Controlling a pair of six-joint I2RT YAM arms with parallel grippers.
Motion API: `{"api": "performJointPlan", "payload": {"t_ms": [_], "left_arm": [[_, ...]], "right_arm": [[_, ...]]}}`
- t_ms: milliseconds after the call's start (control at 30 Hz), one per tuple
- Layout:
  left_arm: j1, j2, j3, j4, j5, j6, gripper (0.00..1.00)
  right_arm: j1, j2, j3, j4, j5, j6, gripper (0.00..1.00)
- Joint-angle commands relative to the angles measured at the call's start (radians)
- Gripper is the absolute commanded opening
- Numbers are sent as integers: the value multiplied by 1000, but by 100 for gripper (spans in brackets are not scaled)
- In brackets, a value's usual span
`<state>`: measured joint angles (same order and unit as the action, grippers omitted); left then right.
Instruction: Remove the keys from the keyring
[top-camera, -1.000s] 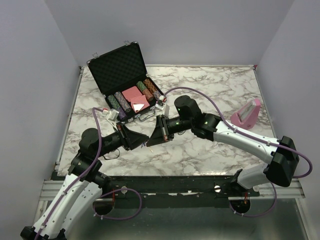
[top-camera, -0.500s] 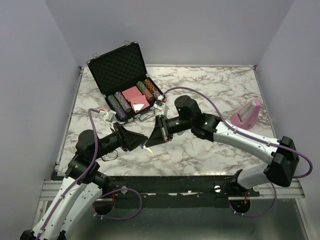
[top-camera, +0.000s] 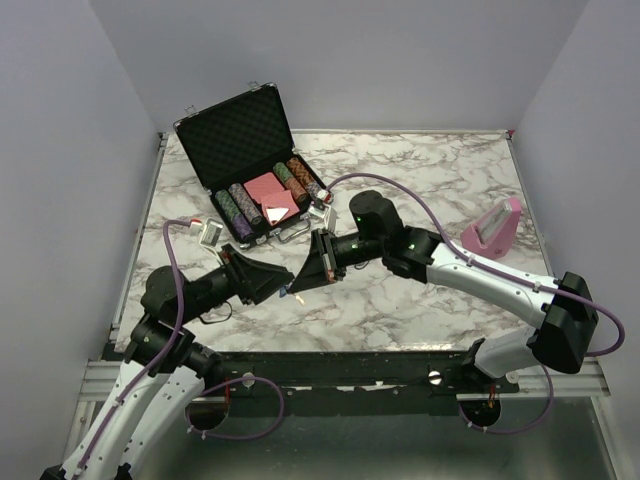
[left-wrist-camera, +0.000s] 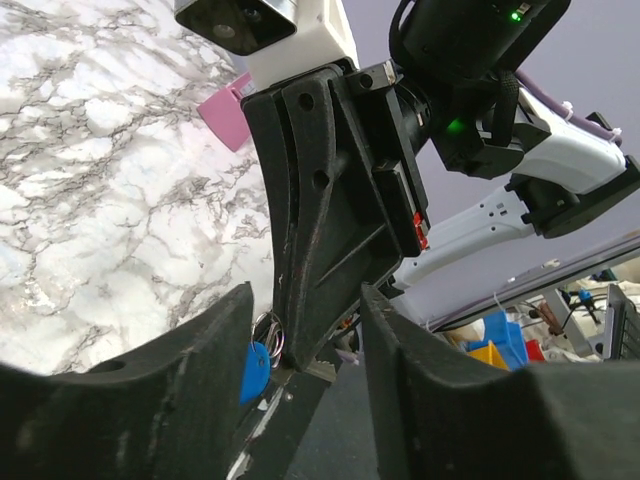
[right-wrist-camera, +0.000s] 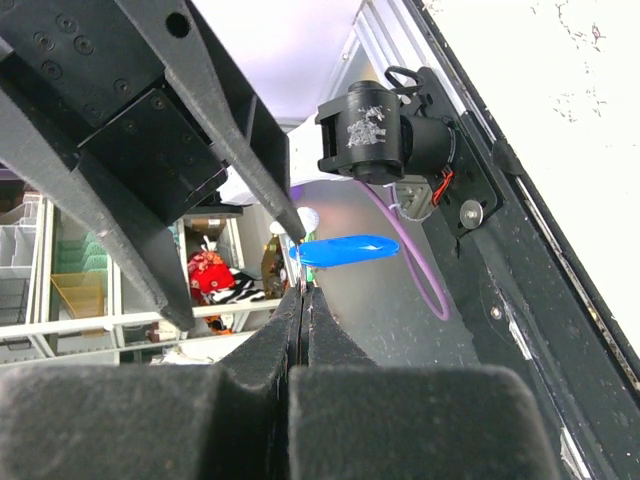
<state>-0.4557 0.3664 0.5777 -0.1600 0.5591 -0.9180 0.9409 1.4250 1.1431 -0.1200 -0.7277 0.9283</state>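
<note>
The keys (left-wrist-camera: 272, 338) are a small bunch of silvery rings and metal with a bright blue tag (left-wrist-camera: 255, 370). They hang at the tips of my right gripper (top-camera: 300, 285). In the right wrist view the right gripper (right-wrist-camera: 303, 296) is shut on thin metal of the bunch, and the blue tag (right-wrist-camera: 346, 250) sticks out just beyond its tips. My left gripper (top-camera: 270, 283) faces it tip to tip above the table. In the left wrist view the left gripper (left-wrist-camera: 305, 300) is open, and its fingers stand either side of the right gripper's fingers (left-wrist-camera: 325, 250). The bunch lies close to its left finger (left-wrist-camera: 215, 340).
An open black case (top-camera: 238, 138) with poker chips (top-camera: 236, 204) and red card decks stands at the back left. A pink holder (top-camera: 492, 228) is at the right. The table's front edge (top-camera: 330, 350) is just below the grippers.
My left arm's elbow has swung left and its cable has shifted. Both grippers stay nearly in place, tip to tip. A bright glint of the keys now shows between them.
</note>
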Motion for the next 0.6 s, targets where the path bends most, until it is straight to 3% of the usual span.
{"api": "performJointPlan", "payload": {"t_ms": [0, 167, 300, 567], "left_arm": [[-3, -17, 22, -26, -7, 10, 51], [-3, -12, 21, -33, -1, 13, 39], [-3, -9, 30, -64, 1, 30, 38], [-3, -20, 28, -88, -18, 33, 55]], "right_arm": [[3, -17, -2, 33, -15, 6, 1], [3, -18, 0, 36, -19, 6, 1], [4, -18, 4, 39, -21, 4, 1], [4, -20, 12, 40, -33, 1, 1]]}}
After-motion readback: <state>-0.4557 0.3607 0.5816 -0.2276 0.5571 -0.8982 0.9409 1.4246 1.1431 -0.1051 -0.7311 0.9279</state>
